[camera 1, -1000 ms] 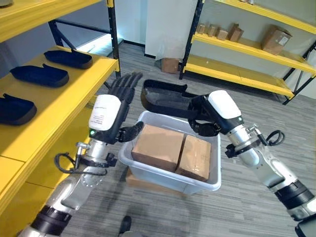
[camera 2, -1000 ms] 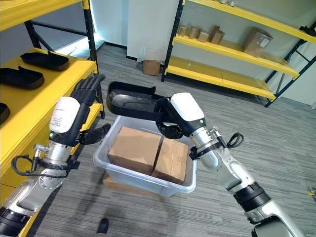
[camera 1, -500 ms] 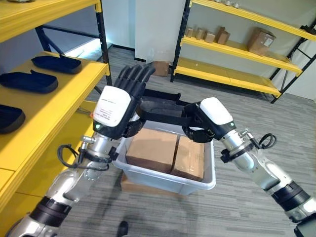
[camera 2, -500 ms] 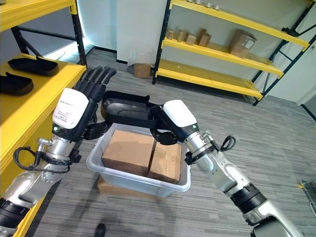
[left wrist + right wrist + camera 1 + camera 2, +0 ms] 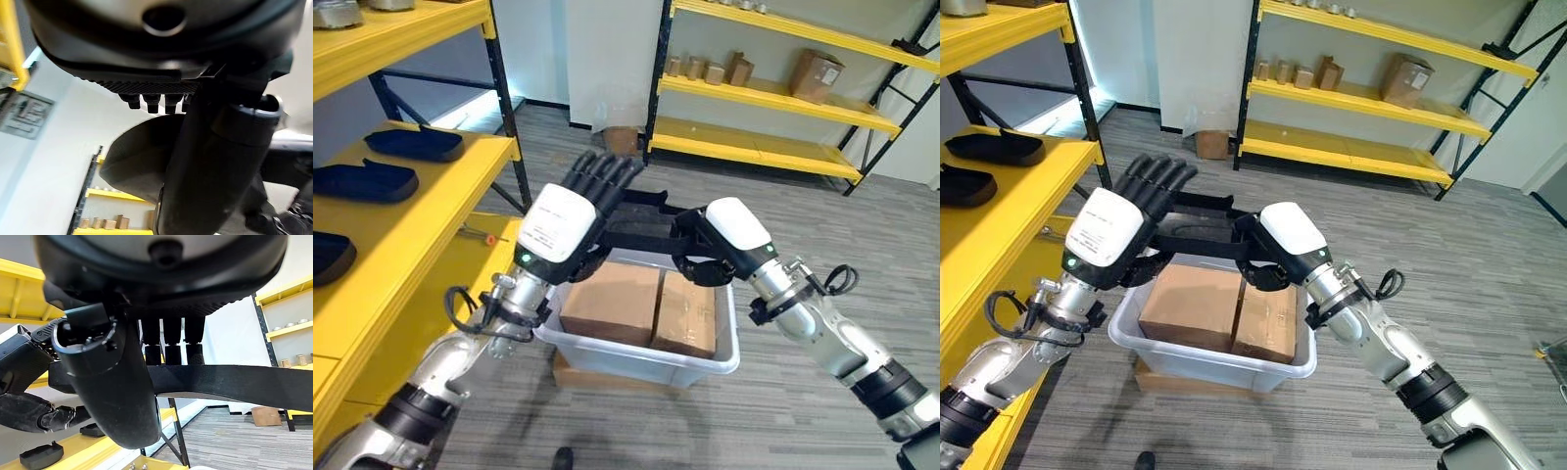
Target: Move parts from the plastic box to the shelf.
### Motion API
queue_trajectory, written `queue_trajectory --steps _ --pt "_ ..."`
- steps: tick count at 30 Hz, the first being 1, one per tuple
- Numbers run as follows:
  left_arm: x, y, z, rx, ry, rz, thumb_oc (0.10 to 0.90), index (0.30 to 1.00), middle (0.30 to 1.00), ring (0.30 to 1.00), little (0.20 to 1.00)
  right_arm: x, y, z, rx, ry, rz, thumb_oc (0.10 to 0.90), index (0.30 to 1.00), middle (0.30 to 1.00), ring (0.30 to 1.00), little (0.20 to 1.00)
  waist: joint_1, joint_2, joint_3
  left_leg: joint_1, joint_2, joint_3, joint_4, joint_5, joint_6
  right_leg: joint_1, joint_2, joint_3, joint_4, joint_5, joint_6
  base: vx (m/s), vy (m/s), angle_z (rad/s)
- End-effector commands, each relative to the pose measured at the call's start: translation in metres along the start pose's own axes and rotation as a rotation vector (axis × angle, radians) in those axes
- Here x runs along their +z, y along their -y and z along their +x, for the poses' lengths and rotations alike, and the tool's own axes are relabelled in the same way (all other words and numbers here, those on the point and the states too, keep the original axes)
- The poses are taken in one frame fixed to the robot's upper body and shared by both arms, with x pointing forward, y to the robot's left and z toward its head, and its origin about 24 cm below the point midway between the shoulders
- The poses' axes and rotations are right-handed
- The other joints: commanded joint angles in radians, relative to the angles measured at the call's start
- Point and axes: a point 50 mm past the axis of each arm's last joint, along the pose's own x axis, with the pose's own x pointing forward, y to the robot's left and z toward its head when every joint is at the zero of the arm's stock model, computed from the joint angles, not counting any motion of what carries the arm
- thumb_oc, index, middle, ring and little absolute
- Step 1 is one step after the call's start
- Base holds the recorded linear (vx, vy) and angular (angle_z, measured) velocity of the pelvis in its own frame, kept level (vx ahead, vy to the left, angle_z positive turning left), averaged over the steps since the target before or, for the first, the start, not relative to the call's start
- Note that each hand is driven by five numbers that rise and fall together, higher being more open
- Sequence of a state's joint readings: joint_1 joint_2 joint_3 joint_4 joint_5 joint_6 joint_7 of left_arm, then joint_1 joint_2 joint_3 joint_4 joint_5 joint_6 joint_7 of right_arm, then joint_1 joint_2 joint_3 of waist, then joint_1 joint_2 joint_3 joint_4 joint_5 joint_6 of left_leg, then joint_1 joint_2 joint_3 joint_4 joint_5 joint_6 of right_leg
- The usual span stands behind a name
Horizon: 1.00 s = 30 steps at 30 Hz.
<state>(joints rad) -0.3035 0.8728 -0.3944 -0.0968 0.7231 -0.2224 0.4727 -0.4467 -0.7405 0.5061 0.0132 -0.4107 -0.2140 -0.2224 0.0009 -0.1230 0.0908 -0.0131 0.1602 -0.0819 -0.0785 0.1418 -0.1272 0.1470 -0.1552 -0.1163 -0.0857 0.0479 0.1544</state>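
Above the plastic box (image 5: 707,360), the right hand (image 5: 705,250) grips one end of a black molded part (image 5: 646,223), fingers curled round its rim, while the left hand (image 5: 570,223) spreads straight fingers against the other end. Its long axis runs level, hand to hand. A secure left-hand hold should precede release.

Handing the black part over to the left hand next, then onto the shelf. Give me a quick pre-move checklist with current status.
1. Right hand gripping the black part: ok, fingers and thumb curled round its edge.
2. Left hand ready to receive: ok, fingers straight alongside the part.
3. Left hand already bearing the part's weight: cannot tell, contact hidden.
4. Part lifted clear of the plastic box: ok, held above the cardboard boxes.
5. Free spot on the yellow shelf: ok, bare surface beside the black parts already placed.
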Motion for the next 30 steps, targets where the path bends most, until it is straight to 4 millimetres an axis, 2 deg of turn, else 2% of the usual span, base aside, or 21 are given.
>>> queue_trajectory --steps 1,2,14,29,30 --pt "-0.002 -0.020 0.027 0.135 0.073 0.056 0.547 0.506 0.506 0.506 0.506 0.018 0.044 0.032 -0.210 0.136 0.006 0.400 0.300 0.300 0.300 0.300 0.002 0.020 -0.125 0.085 0.027 0.001 -0.009 -0.112 0.043 -0.084 -0.002 -0.026 0.067 0.002 0.013 0.00 0.000 0.00" --pt "-0.001 -0.020 0.028 0.138 0.081 0.056 0.400 0.300 0.300 0.300 0.300 0.019 0.044 0.032 -0.210 0.138 0.005 0.400 0.300 0.300 0.300 0.300 0.002 0.020 -0.124 0.085 0.027 0.002 -0.009 -0.112 0.043 -0.084 -0.002 -0.025 0.066 0.003 0.013 0.00 0.000 0.00" --pt "0.006 -0.017 0.031 0.112 0.125 0.042 0.400 0.300 0.300 0.300 0.300 0.021 0.042 0.034 -0.211 0.148 0.017 0.400 0.300 0.300 0.300 0.300 -0.005 0.023 -0.122 0.091 0.028 0.009 -0.009 -0.114 0.043 -0.084 0.000 -0.016 0.067 0.001 0.010 0.00 0.000 0.00" --pt "0.000 -0.012 0.023 0.074 0.092 0.052 0.400 0.300 0.300 0.300 0.300 0.018 0.040 0.031 -0.222 0.126 0.024 0.400 0.300 0.300 0.300 0.300 0.003 0.029 -0.113 0.082 0.028 -0.005 -0.009 -0.110 0.043 -0.082 0.004 -0.030 0.074 -0.008 0.006 0.00 0.000 0.00" --pt "-0.002 -0.012 0.021 0.076 0.080 0.058 0.400 0.300 0.300 0.300 0.300 0.017 0.041 0.031 -0.229 0.123 0.026 0.475 0.404 0.404 0.404 0.404 0.005 0.030 -0.111 0.081 0.027 -0.008 -0.009 -0.110 0.043 -0.081 0.004 -0.033 0.076 -0.009 0.005 0.00 0.000 0.00"
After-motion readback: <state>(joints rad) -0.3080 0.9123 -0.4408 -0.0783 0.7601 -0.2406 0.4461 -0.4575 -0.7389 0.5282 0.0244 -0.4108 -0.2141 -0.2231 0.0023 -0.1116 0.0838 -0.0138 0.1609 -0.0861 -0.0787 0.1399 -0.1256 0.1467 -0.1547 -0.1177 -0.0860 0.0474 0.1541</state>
